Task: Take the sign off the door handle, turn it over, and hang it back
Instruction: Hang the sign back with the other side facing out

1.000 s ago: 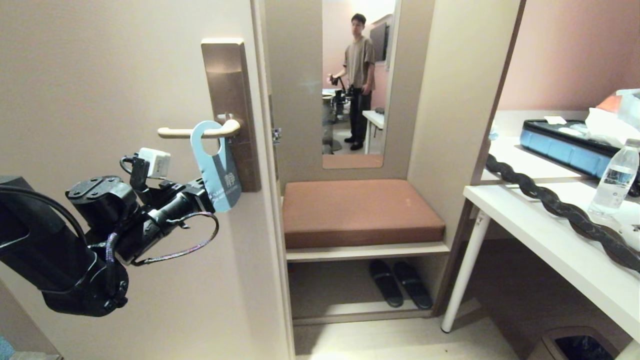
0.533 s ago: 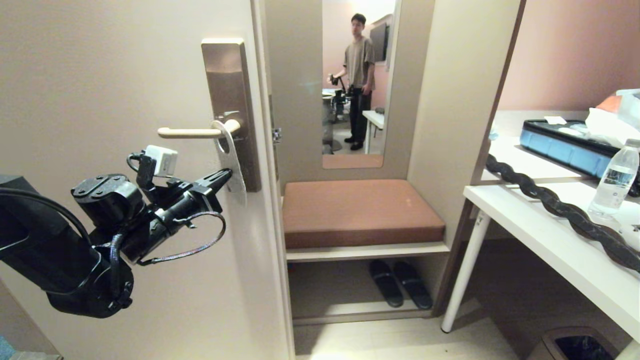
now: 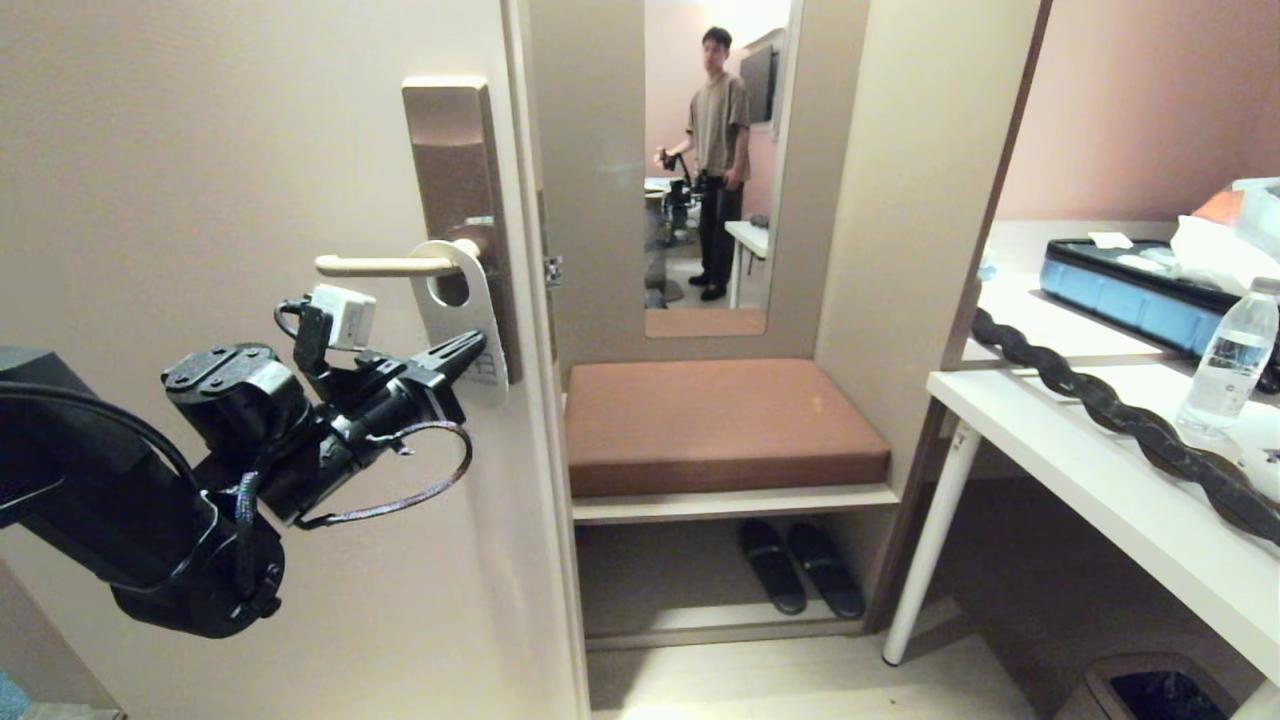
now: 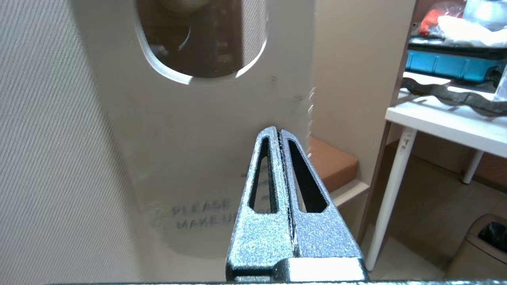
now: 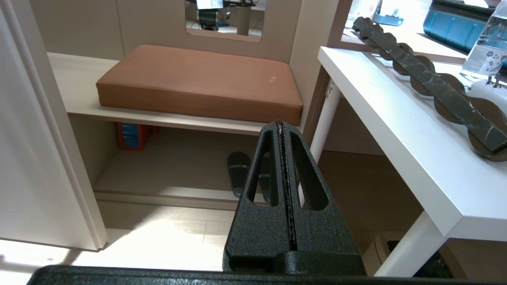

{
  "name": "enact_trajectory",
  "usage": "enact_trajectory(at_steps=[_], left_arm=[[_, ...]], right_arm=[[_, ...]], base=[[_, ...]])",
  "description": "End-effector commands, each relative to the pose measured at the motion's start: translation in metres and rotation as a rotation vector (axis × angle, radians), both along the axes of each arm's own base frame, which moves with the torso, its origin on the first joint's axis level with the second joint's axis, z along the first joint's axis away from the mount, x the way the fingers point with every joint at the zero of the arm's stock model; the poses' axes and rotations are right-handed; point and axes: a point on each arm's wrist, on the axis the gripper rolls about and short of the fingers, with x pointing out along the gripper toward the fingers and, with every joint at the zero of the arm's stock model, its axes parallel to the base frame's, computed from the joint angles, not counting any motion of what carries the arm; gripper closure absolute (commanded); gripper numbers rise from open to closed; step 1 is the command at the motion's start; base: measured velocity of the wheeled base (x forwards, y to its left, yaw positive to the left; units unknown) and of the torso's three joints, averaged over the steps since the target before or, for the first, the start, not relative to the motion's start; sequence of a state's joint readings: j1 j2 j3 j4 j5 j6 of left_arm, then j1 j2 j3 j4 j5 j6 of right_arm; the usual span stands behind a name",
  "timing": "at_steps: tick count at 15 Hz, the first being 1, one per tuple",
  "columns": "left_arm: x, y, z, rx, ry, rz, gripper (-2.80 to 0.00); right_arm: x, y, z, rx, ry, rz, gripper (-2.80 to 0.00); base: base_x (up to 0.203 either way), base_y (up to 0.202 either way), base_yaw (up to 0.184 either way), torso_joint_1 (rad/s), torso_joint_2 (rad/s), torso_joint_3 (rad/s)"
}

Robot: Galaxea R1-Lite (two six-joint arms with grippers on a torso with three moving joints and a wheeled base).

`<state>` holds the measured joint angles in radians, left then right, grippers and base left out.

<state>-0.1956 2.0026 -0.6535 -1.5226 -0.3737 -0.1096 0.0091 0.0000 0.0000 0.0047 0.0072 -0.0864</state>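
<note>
On the door handle hangs the sign, white-faced; left gripper jaws closed, empty, at its lower edge.

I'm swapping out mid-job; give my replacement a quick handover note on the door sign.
Left gripper: shut, empty, tips beside the sign's lower edge.
Right gripper: shut, parked, pointing toward the bench.
Sign: hanging on the door handle by its oval hole, white face with grey text outward.
Done: the white face shows.
Left: confirm it hangs steady, back the left arm away.
</note>
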Motion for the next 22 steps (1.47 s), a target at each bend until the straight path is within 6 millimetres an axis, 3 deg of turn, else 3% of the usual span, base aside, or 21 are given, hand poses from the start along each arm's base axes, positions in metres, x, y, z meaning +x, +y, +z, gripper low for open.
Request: enact_trajectory(at_steps=[1, 4, 13, 22], left_arm=[[0.006, -0.003, 0.009, -0.020, -0.070, 0.018, 0.00], [0.014, -0.006, 0.010, -0.029, -0.084, 0.045, 0.00], [0.010, -0.006, 0.012, -0.027, -0.089, 0.042, 0.00], [-0.032, 0.003, 0.014, -0.008, -0.037, 0.038, 0.00]], right_arm=[[0.000, 0.000, 0.000, -0.001, 0.000, 0.001, 0.00], [0.000, 0.000, 0.000, -0.001, 0.000, 0.000, 0.00], [0.000, 0.000, 0.000, -0.001, 0.000, 0.000, 0.00], [0.000, 0.000, 0.000, -0.001, 0.000, 0.001, 0.00]], base=[[0.000, 0.000, 0.000, 0.000, 0.00, 0.000], [0.000, 0.000, 0.000, 0.000, 0.00, 0.000], [0.000, 0.000, 0.000, 0.000, 0.00, 0.000], [0.000, 0.000, 0.000, 0.000, 0.00, 0.000]])
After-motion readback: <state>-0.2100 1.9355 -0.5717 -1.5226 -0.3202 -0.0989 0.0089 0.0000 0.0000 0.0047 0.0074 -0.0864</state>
